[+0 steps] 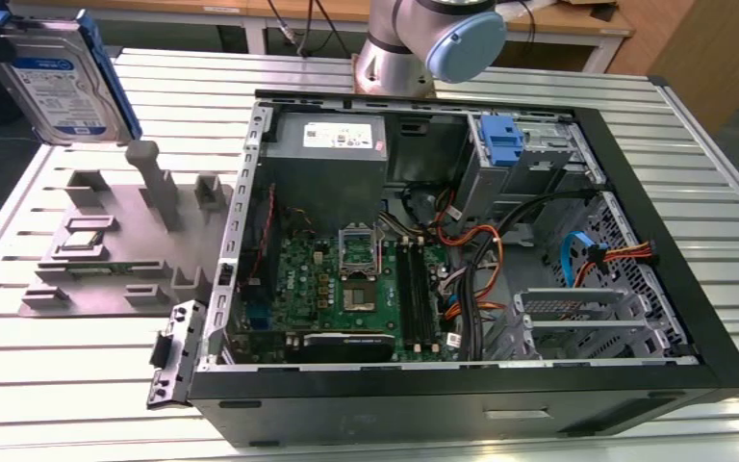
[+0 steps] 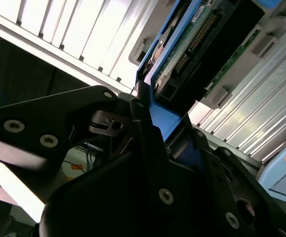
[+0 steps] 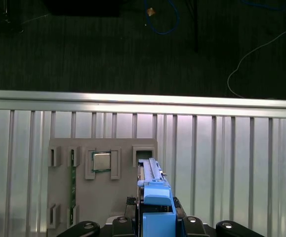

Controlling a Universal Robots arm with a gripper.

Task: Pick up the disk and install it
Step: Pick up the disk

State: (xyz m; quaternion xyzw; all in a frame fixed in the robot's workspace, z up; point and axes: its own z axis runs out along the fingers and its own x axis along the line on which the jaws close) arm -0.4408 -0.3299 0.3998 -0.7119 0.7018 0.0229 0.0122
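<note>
The disk (image 1: 62, 82) hangs upright at the upper left of the exterior view, above the grey holder (image 1: 113, 241) and clear of it. In both wrist views we see the jaws clamped on its blue-railed end. We judge the pick-up done. The install is not: the open computer case (image 1: 677, 371) fills the centre and right of that view, well apart from the disk, on the slatted surface (image 1: 74, 385), and its drive cage (image 1: 523, 154) at the lower right holds no disk.
</note>
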